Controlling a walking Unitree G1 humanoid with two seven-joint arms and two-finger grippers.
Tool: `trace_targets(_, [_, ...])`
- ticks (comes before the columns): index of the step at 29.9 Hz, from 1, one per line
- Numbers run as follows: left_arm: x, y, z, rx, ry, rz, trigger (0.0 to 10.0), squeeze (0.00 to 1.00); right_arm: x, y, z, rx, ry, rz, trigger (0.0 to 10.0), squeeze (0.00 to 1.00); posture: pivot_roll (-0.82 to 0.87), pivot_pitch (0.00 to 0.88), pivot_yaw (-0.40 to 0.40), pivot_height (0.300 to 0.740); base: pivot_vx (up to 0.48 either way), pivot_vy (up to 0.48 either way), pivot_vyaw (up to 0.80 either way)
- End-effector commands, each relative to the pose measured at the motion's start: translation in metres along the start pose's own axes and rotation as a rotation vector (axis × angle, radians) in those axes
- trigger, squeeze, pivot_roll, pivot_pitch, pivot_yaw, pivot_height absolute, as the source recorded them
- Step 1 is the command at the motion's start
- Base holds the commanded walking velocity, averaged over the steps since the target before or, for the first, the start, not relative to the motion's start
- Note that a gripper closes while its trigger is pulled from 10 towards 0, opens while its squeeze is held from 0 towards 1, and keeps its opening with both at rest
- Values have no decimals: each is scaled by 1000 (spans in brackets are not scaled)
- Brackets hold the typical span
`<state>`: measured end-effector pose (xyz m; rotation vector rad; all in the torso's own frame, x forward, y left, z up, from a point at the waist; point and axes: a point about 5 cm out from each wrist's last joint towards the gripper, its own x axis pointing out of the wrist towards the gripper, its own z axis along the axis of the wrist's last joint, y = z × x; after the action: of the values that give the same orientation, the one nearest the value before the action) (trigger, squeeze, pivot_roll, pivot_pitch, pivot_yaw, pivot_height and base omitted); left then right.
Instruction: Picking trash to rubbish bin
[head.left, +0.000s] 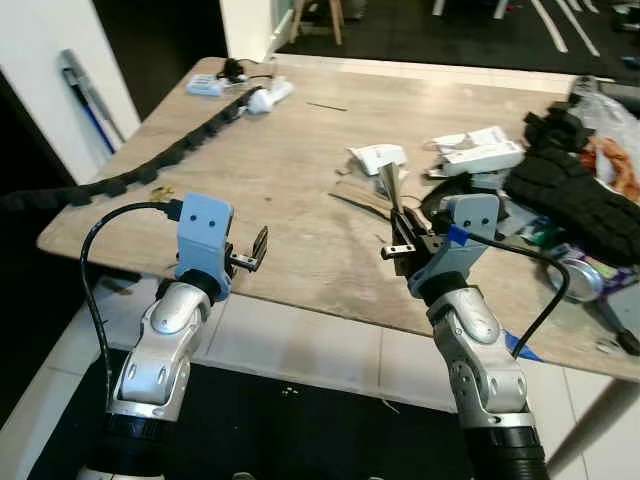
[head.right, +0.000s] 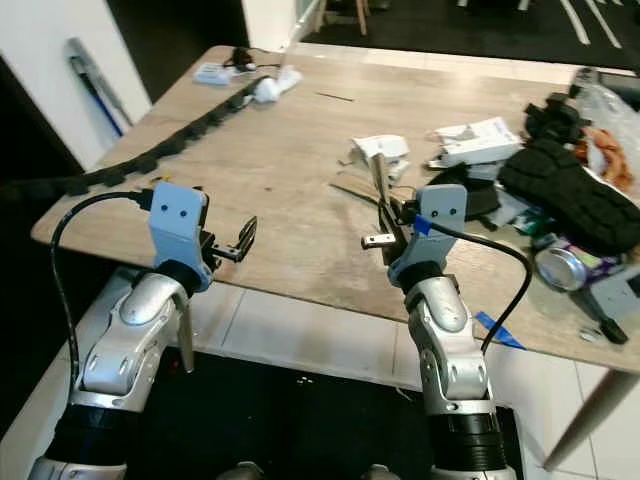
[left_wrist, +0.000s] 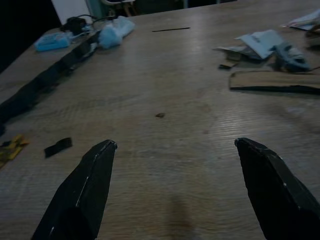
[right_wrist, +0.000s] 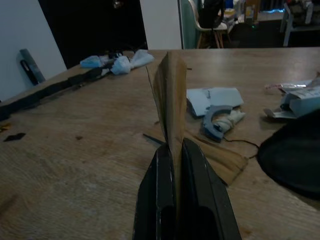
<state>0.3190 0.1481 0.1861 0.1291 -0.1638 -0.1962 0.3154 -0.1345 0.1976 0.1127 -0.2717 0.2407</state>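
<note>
Up front, the left eye view shows a pale wooden surface (head.left: 290, 160) with both arms raised over its near edge. At about eight o'clock the left hand (head.left: 252, 254) hangs just above the edge, its black fingers spread apart with nothing between them. At about five o'clock the right hand (head.left: 402, 243) is closed on a strip of brown cardboard (head.left: 389, 186), which stands upright out of its fingers. Just beyond, toward one o'clock, lie a folded white paper (head.left: 378, 156) and flat white packets (head.left: 478, 150). A heap of black fabric (head.left: 575, 195) and a drinks can (head.left: 578, 276) sit at three o'clock, and a black segmented cable chain (head.left: 150, 165) runs from nine o'clock up toward eleven, ending near a crumpled white bag (head.left: 268, 96).

Across in the right eye view the same layout repeats: the left hand open by the near edge, the right hand pinching the cardboard upright.

Next, the left wrist view shows two black fingers (left_wrist: 82, 192) wide apart over bare wood, with a small black scrap (left_wrist: 58, 146) and a tiny brown crumb (left_wrist: 160, 115) lying ahead of them.

Lastly, the right wrist view shows the fingers (right_wrist: 160, 200) pressed together on the cardboard strip, which rises straight up from them. Behind it on the wood lie a blue-grey curved piece (right_wrist: 216, 121) and the white paper.
</note>
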Motion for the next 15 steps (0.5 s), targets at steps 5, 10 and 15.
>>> trace_targets(5, [-6, 5, -6, -15, 12, 51, 10000, 0, -2, 4, 1, -5, -13, 8, 10000, 0, 23, 161, 28, 740, 0, 0, -800])
trace_targets(10, [-11, 11, -8, -25, 2, 107, 10000, 0, -2, 6, 2, -17, -15, 22, 10000, 0, 14, 155, 24, 740, 0, 0, -800])
trace_targets(15, [-15, 13, -8, -56, -7, 133, 10000, 0, -4, 6, 1, -27, -15, 32, 10000, 0, 17, 140, 22, 740, 0, 0, -800])
